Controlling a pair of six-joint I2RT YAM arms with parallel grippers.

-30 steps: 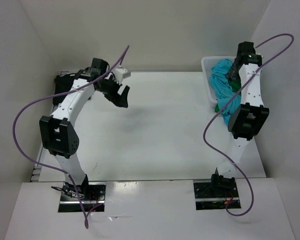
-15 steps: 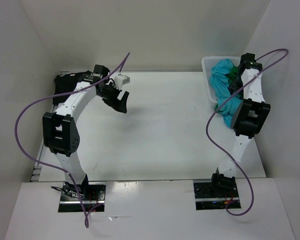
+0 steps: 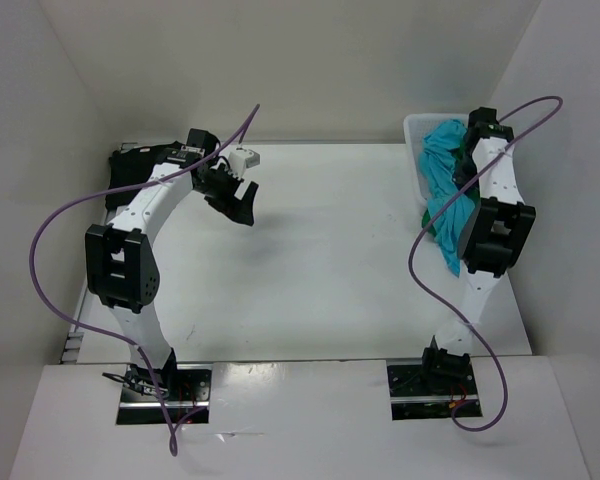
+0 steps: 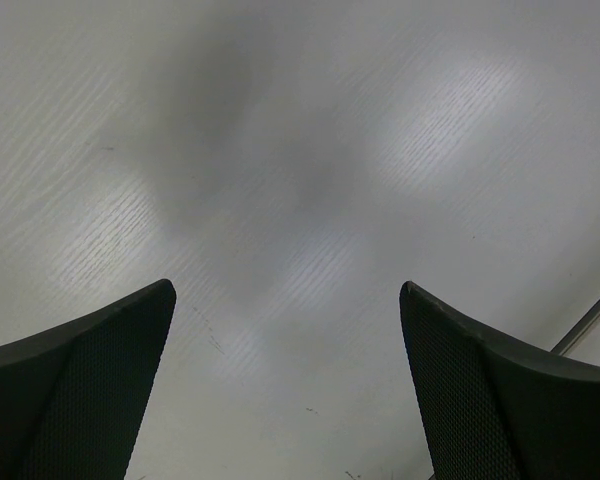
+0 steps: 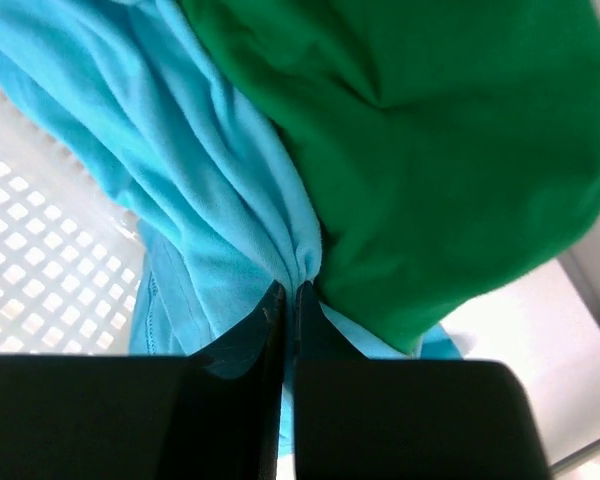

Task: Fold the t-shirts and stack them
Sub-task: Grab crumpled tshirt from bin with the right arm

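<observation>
1. On the white table (image 3: 320,250): no shirt laid out, folded or stacked yet, same as a second ago.
2. At 2 o'clock on it, sitting where it was: the white basket (image 3: 412,125), with the shirts inside.
3. Bunched up in that basket: the turquoise shirt (image 5: 200,200), one end hanging over the near rim, a bit lower than before.
4. Touching it, toward 1 o'clock in the right wrist view: the green shirt (image 5: 440,150), not held by anything.
5. Snapped shut just now from wide open: the right gripper (image 5: 287,290), with a small fold of turquoise cloth pinched between its tips.
6. Hanging over bare table at 10 o'clock, wide open and holding nothing, same as before: the left gripper (image 4: 285,287).
7. Likely meaning: first shirt caught and ready to be pulled out and spread flat, with all the folding and stacking left to do.
</observation>
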